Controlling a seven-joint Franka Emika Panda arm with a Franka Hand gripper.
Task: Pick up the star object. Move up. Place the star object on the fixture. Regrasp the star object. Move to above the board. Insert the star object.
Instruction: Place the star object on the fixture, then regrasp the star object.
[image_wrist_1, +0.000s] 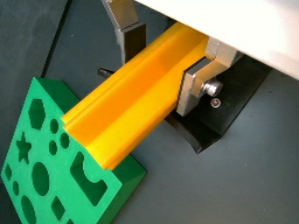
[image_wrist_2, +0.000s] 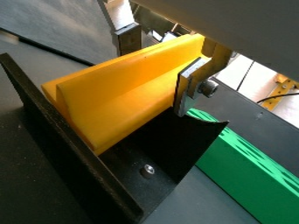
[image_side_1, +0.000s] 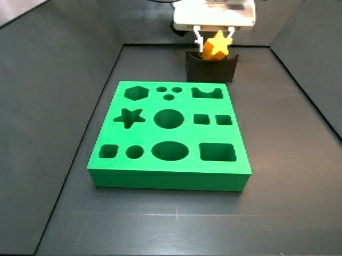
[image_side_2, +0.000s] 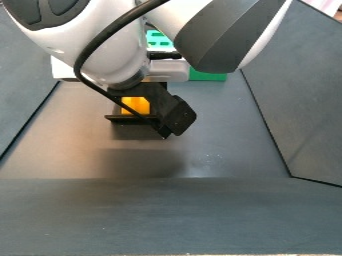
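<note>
Side view: gripper (image_side_1: 214, 40) seen at far end of floor, directly over fixture (image_side_1: 211, 68), beyond far edge of green board (image_side_1: 170, 136). Yellow star object (image_side_1: 214, 43) clamped between silver fingers (image_wrist_1: 195, 83). Wrist view: star object (image_wrist_2: 122, 96) seen as long yellow bar, gripped on both sides, lower end sitting against dark fixture (image_wrist_2: 87, 166). Star-shaped hole (image_side_1: 128, 118) seen at board's left side, unfilled.

- We find no words, numbers or signs to read anywhere.
- The gripper (image_side_1: 214, 42) at the fixture (image_side_1: 211, 67) has no label we can read.
</note>
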